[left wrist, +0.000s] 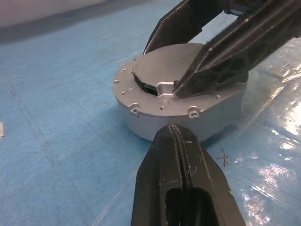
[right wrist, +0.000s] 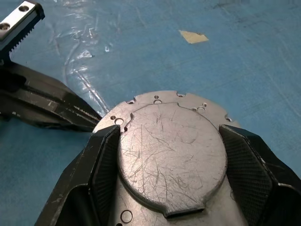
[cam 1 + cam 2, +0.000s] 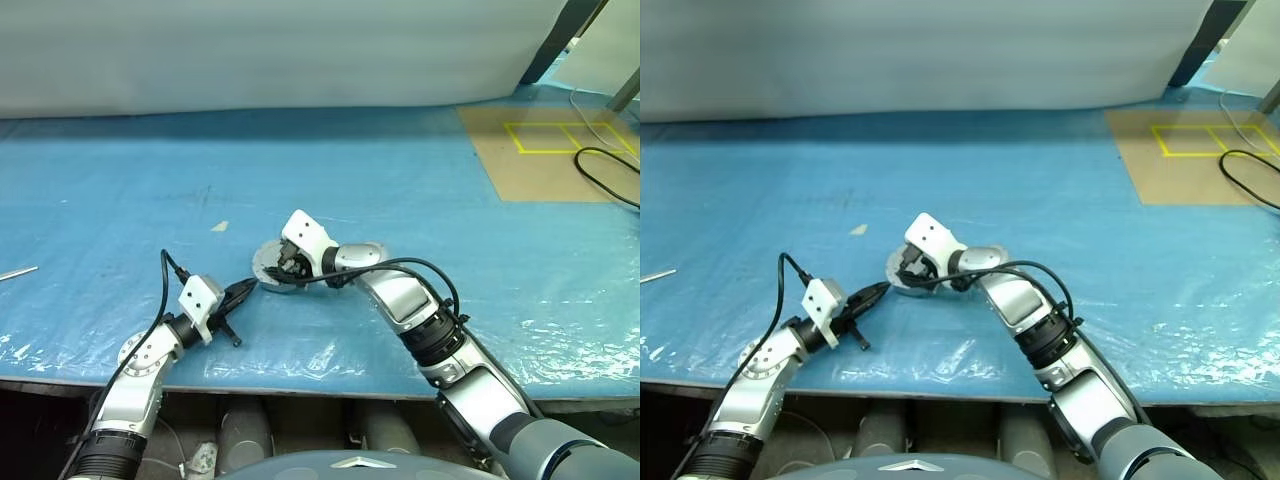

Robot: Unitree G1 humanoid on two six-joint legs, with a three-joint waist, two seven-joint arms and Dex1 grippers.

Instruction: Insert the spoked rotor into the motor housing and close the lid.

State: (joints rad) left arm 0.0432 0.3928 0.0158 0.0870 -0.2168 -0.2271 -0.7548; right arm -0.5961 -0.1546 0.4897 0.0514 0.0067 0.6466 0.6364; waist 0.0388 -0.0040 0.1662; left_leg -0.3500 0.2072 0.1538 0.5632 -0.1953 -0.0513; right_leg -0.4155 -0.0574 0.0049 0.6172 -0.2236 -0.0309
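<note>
The right gripper is reaching down over the motor housing, its two black fingers standing wide and clasping the lid by opposite edges. The lid is showing its plain, scratched silver face upward and is lying flat on top of the housing, with the housing's flange and its small holes showing around it. At one spot along the lid's edge a dark gap is opening between lid and housing, so it is hard to tell whether the lid is seating fully. The spoked rotor cannot be made out beneath the lid. Just beside the housing, on the robot's left, the left gripper is pointing level at the housing's side wall with its fingers pressed fully together and holding nothing; the tips are sitting very near the wall, though contact cannot be confirmed. The housing is resting on the blue plastic-covered tabletop, roughly in the middle near the front edge. A small pale scrap is lying on the tabletop a little beyond the housing, towards the left.
</note>
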